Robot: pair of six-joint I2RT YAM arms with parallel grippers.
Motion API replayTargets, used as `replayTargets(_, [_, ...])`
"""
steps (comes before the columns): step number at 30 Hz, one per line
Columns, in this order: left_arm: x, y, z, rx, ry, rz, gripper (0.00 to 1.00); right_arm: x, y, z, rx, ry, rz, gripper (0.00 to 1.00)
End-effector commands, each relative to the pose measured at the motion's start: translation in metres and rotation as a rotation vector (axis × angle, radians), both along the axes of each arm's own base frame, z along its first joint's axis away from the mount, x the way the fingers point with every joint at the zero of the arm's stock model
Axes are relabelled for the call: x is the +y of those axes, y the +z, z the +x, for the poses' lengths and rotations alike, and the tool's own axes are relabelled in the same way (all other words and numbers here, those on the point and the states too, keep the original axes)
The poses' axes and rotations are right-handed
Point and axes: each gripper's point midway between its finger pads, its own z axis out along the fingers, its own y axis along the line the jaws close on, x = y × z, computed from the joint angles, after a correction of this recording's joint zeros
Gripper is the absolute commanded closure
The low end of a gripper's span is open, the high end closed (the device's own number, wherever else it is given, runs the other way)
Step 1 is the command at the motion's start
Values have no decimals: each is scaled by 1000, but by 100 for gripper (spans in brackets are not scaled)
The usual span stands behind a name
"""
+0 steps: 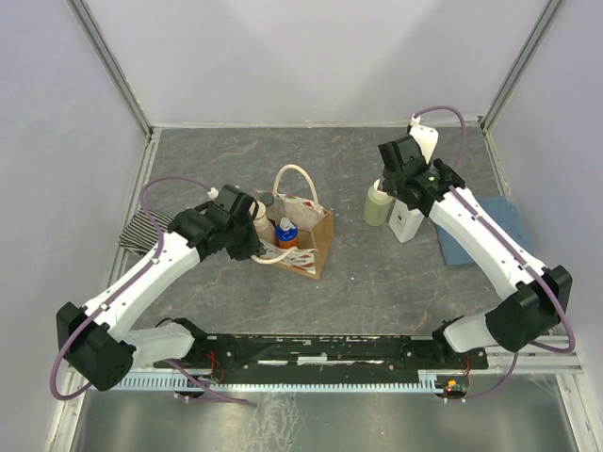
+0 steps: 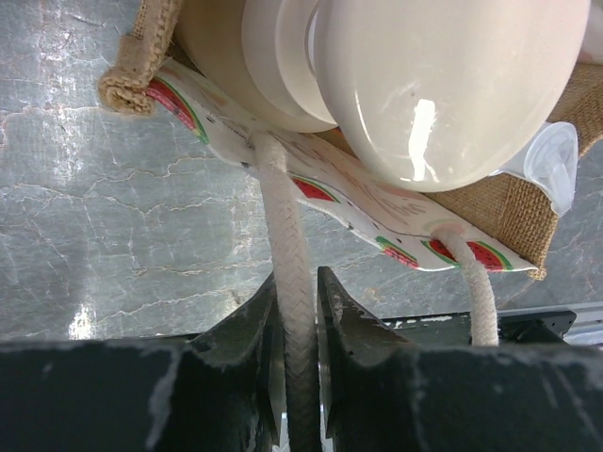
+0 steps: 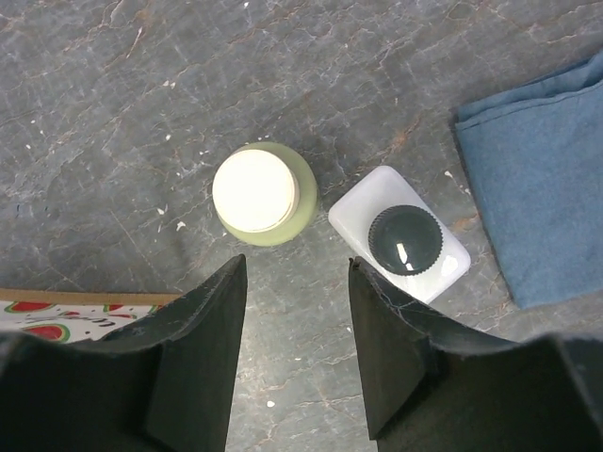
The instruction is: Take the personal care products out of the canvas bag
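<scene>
Canvas bag (image 1: 325,241), one cream handle (image 2: 283,217) pinched by our left gripper (image 2: 300,282); right of the bag our right gripper (image 3: 297,268) hangs spread and empty above the yellow-green bottle (image 3: 256,193) and white bottle (image 3: 400,245), so we should hold the handle taut for lifting the blue-capped bottle (image 1: 286,232) inside.

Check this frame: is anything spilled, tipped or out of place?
Nothing spilled. The yellow-green bottle and white bottle stand upright on the table. One oddity: the left jaws pinch the canvas bag's rope handle, and its printed panel seems bowed outward.
</scene>
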Motion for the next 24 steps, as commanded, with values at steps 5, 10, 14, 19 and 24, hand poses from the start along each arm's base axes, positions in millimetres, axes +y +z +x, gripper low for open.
replayTargets(5, [-2, 15, 7, -53, -27, -8, 90, 67, 27, 5, -43, 301, 133, 47])
replayTargets(10, [-3, 16, 5, -60, -22, -29, 97, 162, 31, -22, 47, 695, 158, 55])
replayTargets(14, [-1, 19, 5, -76, -10, -32, 97, 212, 21, -43, 126, 922, 133, 50])
replayTargets(19, [-1, 18, 5, -70, -11, -27, 97, 236, -4, -60, 193, 1042, 118, 24])
replayTargets(24, [-1, 18, 5, -65, -13, -25, 97, 247, -25, -75, 247, 1121, 111, 18])
